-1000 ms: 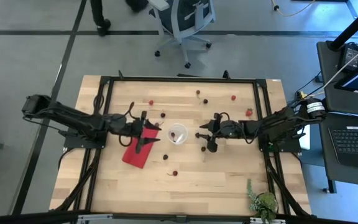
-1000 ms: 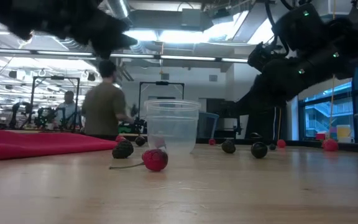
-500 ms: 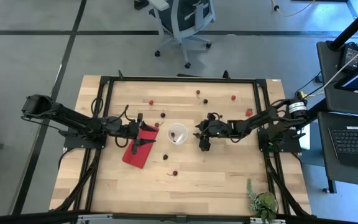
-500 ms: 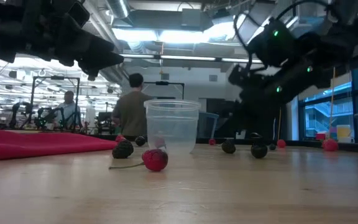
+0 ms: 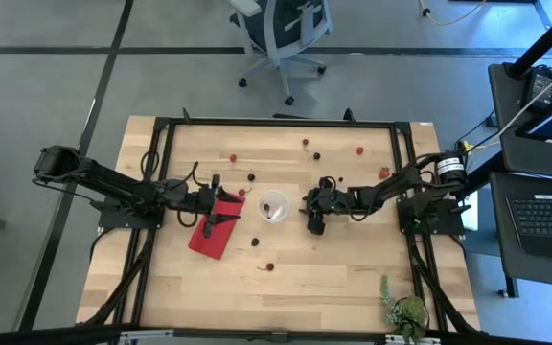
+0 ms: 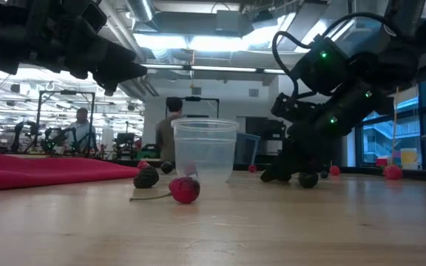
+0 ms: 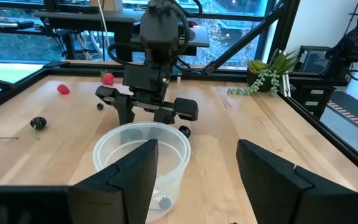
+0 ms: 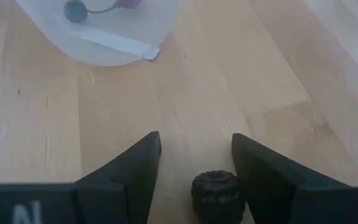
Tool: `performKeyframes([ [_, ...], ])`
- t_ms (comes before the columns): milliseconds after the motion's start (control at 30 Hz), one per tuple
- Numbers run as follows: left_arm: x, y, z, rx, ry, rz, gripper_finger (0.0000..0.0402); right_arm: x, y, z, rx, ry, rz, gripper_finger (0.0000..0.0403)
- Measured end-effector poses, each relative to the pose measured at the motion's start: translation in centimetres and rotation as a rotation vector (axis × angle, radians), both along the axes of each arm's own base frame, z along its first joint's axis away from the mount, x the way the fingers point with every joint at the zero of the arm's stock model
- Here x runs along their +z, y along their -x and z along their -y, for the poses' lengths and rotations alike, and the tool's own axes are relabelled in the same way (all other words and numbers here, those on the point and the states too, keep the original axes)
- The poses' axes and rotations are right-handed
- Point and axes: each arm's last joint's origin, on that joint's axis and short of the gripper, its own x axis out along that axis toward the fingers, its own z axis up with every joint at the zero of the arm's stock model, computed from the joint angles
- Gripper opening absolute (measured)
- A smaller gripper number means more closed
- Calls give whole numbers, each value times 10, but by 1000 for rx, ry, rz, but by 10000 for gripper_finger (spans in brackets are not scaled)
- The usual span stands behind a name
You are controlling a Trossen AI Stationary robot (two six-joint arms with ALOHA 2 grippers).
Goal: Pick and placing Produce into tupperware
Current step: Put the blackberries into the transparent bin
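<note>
The clear tupperware cup [image 5: 274,207] stands upright mid-table, with a dark stemmed cherry [image 8: 76,9] inside it. Red and dark produce lies scattered around it: a red cherry [image 6: 185,189], a dark berry [image 6: 146,177], and more toward the far edge [image 5: 316,155]. My right gripper [image 5: 314,218] is low at the table, just right of the cup and open. Its fingers stand on either side of a dark bumpy berry [image 8: 216,194] without a plain touch. My left gripper [image 7: 194,180] hovers open over the magenta cloth [image 5: 211,230], left of the cup [image 7: 143,155].
The magenta cloth [image 6: 43,170] lies flat left of the cup. A green leafy plant [image 5: 405,311] sits at the near right corner. A black frame [image 5: 276,123] runs round the table. People move in the room beyond [image 6: 172,133]. Bare wood shows along the near edge.
My right gripper has moved toward the table's left, closer to the cup, and come down to the tabletop among the dark berries. The cup and the scattered produce have stayed where they were.
</note>
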Motion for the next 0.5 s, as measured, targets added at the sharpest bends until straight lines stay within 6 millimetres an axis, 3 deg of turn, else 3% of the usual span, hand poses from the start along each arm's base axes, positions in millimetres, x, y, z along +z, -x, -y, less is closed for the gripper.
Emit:
performKeyframes([
  [500, -1, 0, 0, 0, -1, -12, 212, 1, 7, 0, -6, -13, -82, 205],
])
